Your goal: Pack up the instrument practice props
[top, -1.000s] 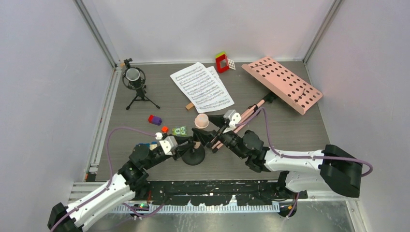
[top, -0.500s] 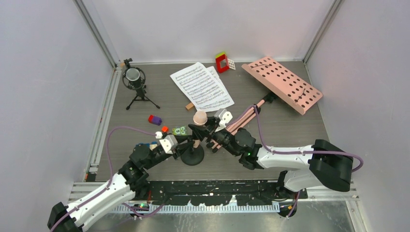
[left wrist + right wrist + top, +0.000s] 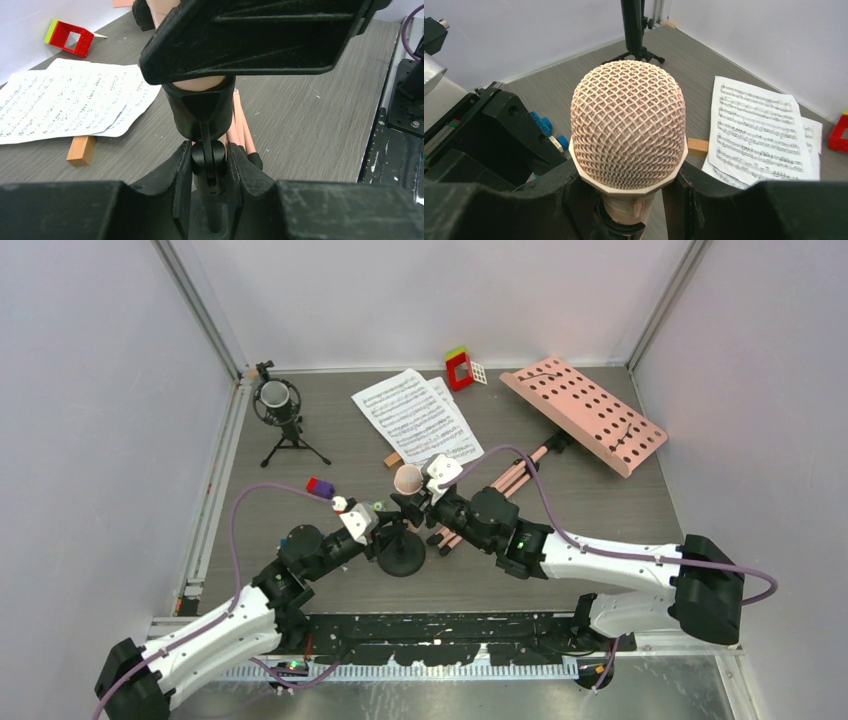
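The beige-pink microphone with a mesh head (image 3: 407,480) stands upright in the clip of its black round-base stand (image 3: 400,558). It is near the middle of the grey wood-grain surface (image 3: 610,510), towards the near edge. The right pincer (image 3: 415,496) pinches the microphone just below the head. In the right wrist view its two black fingers (image 3: 574,200) press against the body on either side, under the mesh. The left pincer (image 3: 385,532) pinches the stand lower down. The left wrist view shows its fingers (image 3: 181,170) closed on the black swivel joint beneath the clip, with the round base below them.

Just right of the microphone lie the folded legs of the pink tripod music stand (image 3: 500,485). The stand is tipped over on the surface, with its perforated desk (image 3: 585,412) towards the far right corner. The white sheet-music pages (image 3: 415,418) lie flat beyond the microphone, at the far middle, with a small wooden block (image 3: 392,459) at their near edge. A red and yellow-green toy block (image 3: 459,368) sits by the back wall. A purple block (image 3: 320,487) lies left of the pincers, and a black microphone on a small tripod (image 3: 280,410) stands in the far left corner.
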